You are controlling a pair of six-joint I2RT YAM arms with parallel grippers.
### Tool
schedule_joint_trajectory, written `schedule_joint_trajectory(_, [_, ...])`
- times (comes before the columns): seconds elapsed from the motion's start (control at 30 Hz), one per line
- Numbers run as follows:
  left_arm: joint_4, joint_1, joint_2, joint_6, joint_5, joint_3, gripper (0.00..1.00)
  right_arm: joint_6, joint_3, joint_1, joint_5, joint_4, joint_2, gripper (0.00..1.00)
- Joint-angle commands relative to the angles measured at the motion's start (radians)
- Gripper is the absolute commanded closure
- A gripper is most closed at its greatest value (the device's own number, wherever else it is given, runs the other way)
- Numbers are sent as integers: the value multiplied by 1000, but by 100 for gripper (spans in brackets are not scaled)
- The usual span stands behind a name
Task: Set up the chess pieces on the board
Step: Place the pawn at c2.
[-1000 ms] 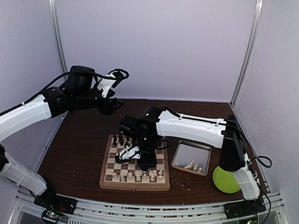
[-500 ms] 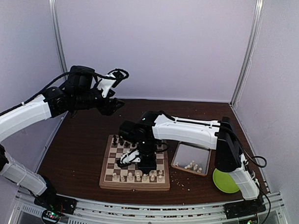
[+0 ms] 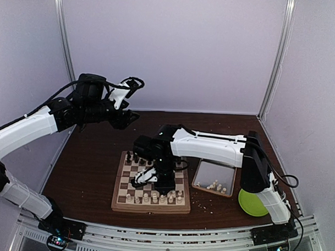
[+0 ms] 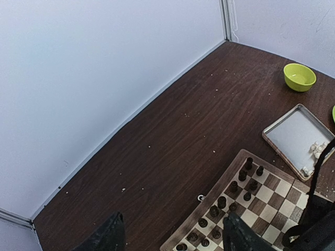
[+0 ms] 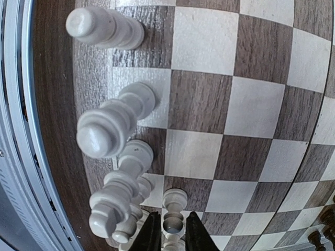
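Top external: metal tray (image 3: 215,170) with loose chess pieces (image 3: 216,186); right hand (image 5: 172,215) around a pawn (image 5: 174,201), grip unclear.

Left arm (image 3: 30,129) rises from its base at near left, elbow low by the left wall, forearm raised over the far-left part of the table. Left gripper (image 4: 170,238) is held high, looking down and to the right. Its fingers (image 4: 107,235) stand well apart with nothing between them.

Right arm (image 3: 211,146) comes up from near right, upper link upright, long white forearm stretched left to mid-table, wrist bent straight down. Right gripper (image 5: 172,238) points down, fingertips narrow, one each side of a small white chess piece (image 5: 173,198). I can't tell whether they press it.
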Motion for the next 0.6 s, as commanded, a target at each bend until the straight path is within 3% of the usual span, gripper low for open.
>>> schedule_joint_trajectory(0.0, [33, -4, -18, 9, -1, 29, 35, 8, 15, 0, 27, 7, -26, 81])
schedule_joint_trajectory(0.33, [33, -4, -12, 8, -2, 27, 35, 5, -13, -10, 31, -11, -132, 74])
schedule_joint_trajectory(0.57, [33, -4, -10, 8, 0, 27, 35, 21, -199, -87, 4, 53, -329, 74])
